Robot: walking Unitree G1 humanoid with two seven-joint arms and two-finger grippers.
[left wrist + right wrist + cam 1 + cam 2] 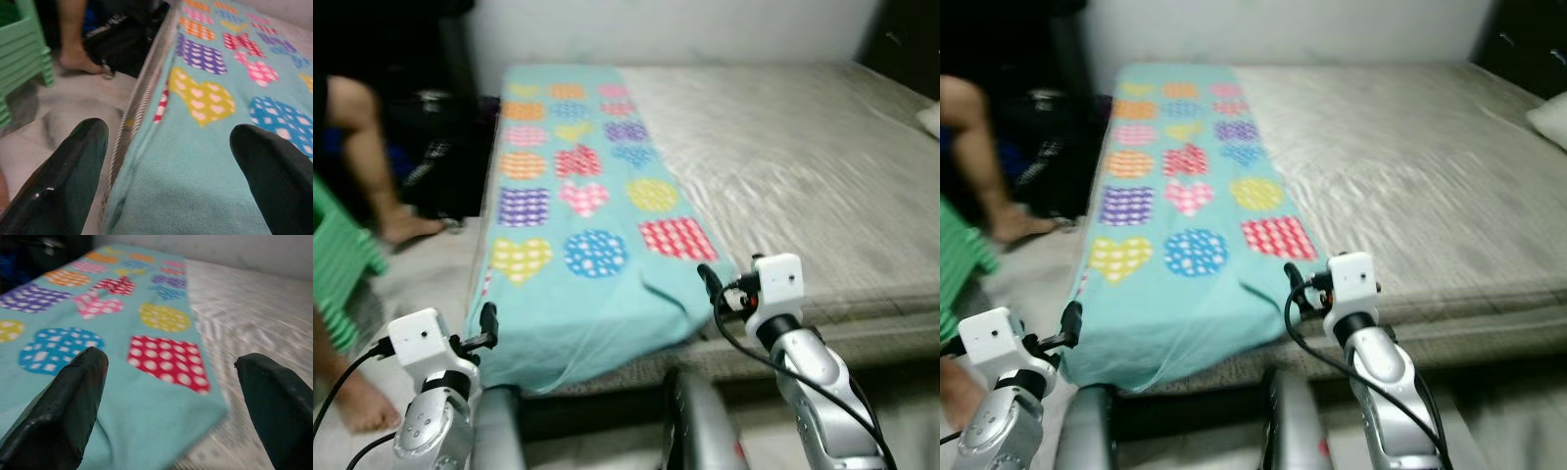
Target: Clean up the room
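A turquoise blanket (578, 196) printed with coloured hearts and circles lies along the left side of the bed (783, 166), its near end hanging over the edge. My left gripper (171, 186) is open, held just short of the blanket's near left corner by the bed's side. My right gripper (171, 401) is open too, hovering over the blanket's near right corner beside a red dotted patch (168, 363). Both sets of black fingers (489, 323) (709, 279) point toward the bed.
The bare grey mattress (803, 147) spreads to the right. A person's legs (367, 157) stand on the floor at the left, beside a green plastic stool (337, 264) and a dark bag (122, 34). A white pillow edge (1552, 117) shows far right.
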